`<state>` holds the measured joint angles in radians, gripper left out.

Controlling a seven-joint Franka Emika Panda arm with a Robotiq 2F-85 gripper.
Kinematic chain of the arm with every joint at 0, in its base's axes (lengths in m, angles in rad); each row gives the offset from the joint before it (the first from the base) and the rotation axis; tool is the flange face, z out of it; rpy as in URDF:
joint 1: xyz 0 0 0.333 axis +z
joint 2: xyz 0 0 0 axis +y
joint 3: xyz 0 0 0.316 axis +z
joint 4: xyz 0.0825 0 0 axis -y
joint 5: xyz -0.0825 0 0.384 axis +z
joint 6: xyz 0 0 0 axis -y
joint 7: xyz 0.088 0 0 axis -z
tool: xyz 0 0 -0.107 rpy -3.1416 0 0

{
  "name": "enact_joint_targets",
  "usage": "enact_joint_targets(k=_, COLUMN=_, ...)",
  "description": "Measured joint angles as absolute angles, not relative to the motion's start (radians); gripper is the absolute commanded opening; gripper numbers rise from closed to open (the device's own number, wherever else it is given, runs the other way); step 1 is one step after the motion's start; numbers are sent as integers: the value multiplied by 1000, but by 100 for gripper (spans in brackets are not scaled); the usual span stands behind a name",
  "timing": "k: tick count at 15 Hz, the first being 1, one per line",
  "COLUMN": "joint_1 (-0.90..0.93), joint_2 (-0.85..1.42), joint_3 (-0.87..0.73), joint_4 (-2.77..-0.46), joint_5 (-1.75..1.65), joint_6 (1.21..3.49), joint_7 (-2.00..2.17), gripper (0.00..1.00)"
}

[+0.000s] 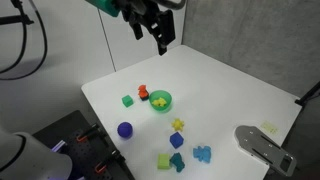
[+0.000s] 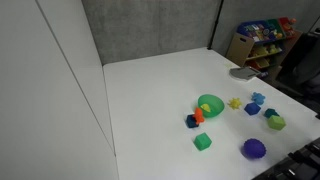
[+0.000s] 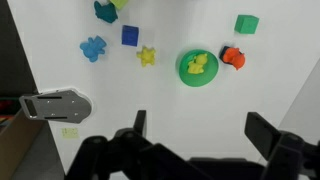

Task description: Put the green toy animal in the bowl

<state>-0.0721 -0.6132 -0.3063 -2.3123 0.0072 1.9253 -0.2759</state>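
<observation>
Gripper, jaws wide apart, in wrist view

This looks like a lab. Behind the white table stand grey wall panels, and beside it a shelf of colourful things.

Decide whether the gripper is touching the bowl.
Apart. In an exterior view the gripper hangs high above the table, with open space between it and the bowl.
</observation>
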Motion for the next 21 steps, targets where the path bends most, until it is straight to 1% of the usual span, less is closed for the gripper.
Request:
enact_joint_targets(k=11, joint_1=-72, joint_2=-597, joint_3=-298, joint_4=-2318, joint_5=33, joint_6=1941, joint_7=-276, gripper=100)
enact_joint_targets(k=17, joint_1=-58, joint_2=-501, joint_3=-293, joint_4=-2338, joint_5=140, joint_6=2048, joint_7=-278, gripper=100)
enact_joint_targets(k=21, joint_1=-62, joint_2=-423, joint_3=-323, joint_4=-2352, joint_5=218, joint_6=2105, joint_7=-304, gripper=100)
